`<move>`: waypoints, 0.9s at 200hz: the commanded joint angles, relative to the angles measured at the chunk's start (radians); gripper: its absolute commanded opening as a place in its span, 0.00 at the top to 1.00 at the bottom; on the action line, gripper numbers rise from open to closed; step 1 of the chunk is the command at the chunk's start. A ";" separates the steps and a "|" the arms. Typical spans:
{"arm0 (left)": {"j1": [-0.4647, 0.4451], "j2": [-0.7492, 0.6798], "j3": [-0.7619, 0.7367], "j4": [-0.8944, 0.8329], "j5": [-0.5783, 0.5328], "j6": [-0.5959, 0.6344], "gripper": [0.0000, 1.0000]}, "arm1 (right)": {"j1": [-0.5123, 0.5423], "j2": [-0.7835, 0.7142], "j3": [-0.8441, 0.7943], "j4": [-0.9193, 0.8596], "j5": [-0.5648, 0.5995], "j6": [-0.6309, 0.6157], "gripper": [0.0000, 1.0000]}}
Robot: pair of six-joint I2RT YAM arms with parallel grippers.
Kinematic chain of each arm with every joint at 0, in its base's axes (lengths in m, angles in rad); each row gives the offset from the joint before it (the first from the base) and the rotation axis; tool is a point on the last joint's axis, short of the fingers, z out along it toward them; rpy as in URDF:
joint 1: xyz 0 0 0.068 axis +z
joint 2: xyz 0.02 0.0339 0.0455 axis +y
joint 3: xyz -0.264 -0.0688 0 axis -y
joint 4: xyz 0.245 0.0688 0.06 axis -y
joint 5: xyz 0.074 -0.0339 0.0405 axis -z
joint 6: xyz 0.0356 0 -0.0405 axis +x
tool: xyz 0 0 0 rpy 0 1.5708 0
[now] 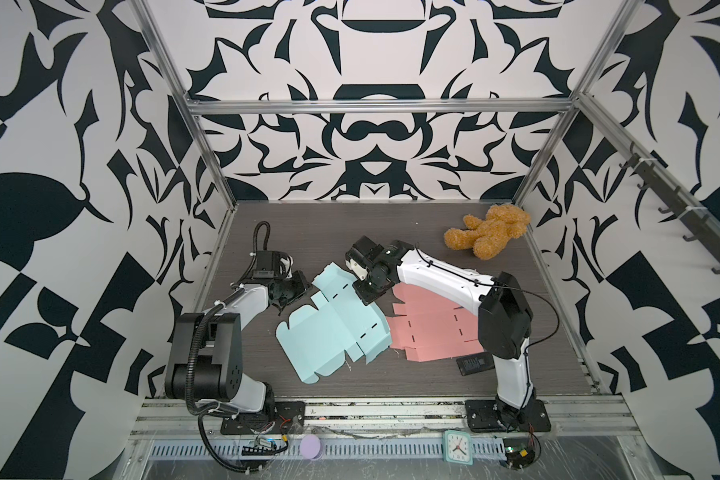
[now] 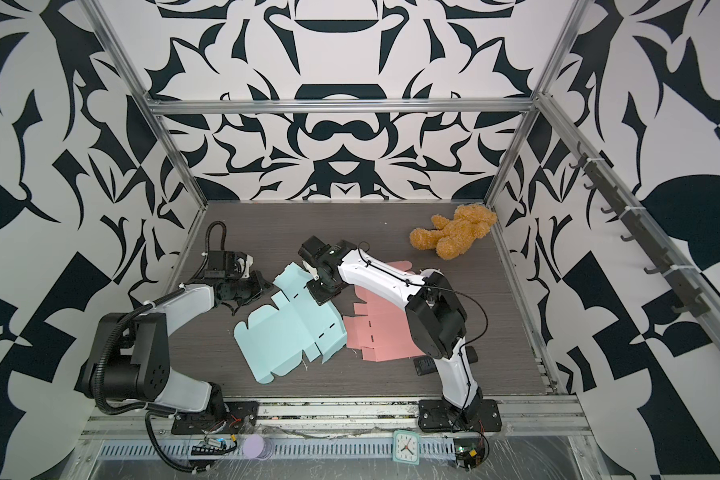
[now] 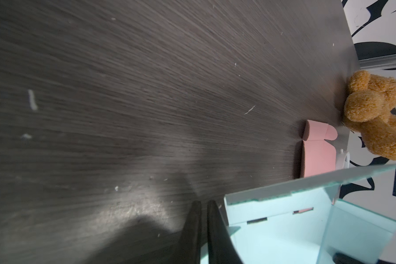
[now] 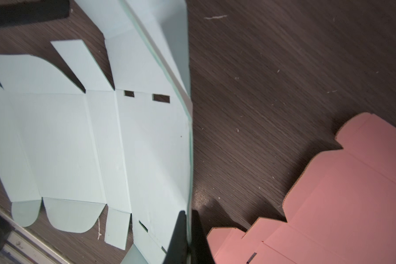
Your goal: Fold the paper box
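Pinching a raised edge flap, the right tool (image 4: 189, 213) grips the blue paper box (image 1: 329, 332) lying on the counter (image 1: 391, 376); the left tool (image 3: 202, 204) sits clenched, empty, beside it. Likely light, stiff card: hold flap edges.

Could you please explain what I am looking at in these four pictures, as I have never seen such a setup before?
This is a robot with a left arm and a right arm bolted at the front edge of a dark table; each ends in a two-fingered tool. Two pictures look down on the whole scene from overhead: the two eyes of one camera. The other two come from cameras on the arms' wrists, looking along the fingers. On the table lie a flat blue cutout for a box, a flat pink cutout beside it, a teddy bear in the far corner and a small black object near the right arm. The right tool is shut on a raised edge of the blue cutout. The left tool is shut beside that cutout, apparently holding nothing.
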 commanded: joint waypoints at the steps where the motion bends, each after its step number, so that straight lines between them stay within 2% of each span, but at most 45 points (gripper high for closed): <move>1: -0.008 -0.027 -0.025 -0.015 0.009 0.015 0.89 | 0.007 -0.042 0.038 -0.016 0.021 -0.014 0.96; 131: -0.083 -0.146 -0.071 -0.099 0.019 0.033 0.92 | 0.010 -0.025 0.077 -0.043 0.065 -0.054 0.97; 180: -0.133 -0.187 -0.095 -0.099 0.008 -0.003 0.92 | 0.018 -0.019 0.094 -0.052 0.090 -0.082 0.98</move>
